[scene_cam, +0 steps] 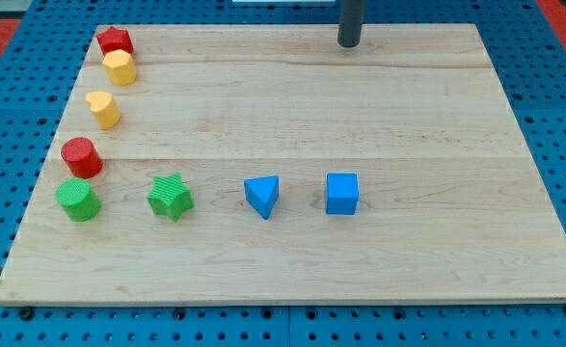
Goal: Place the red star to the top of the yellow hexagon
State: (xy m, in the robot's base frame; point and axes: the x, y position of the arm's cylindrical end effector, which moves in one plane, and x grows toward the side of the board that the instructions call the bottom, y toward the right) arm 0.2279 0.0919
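You had open surface (408,116) from 12 round to 3 o'clock. Obstacles crowded 9 to 11: red star (115,40) touching yellow hexagon (120,67), yellow block (103,108), red cylinder (81,156). Green cylinder (77,200), green star (171,197), blue triangle (262,196), blue cube (341,193) barred a low row.

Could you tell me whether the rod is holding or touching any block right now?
Nothing is held: my tip stands alone near the view's top, far right of the red star.

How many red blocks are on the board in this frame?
2. The red star sits at the top-left corner, touching the yellow hexagon below it; the red cylinder is at the left edge, lower down. None looks hidden.
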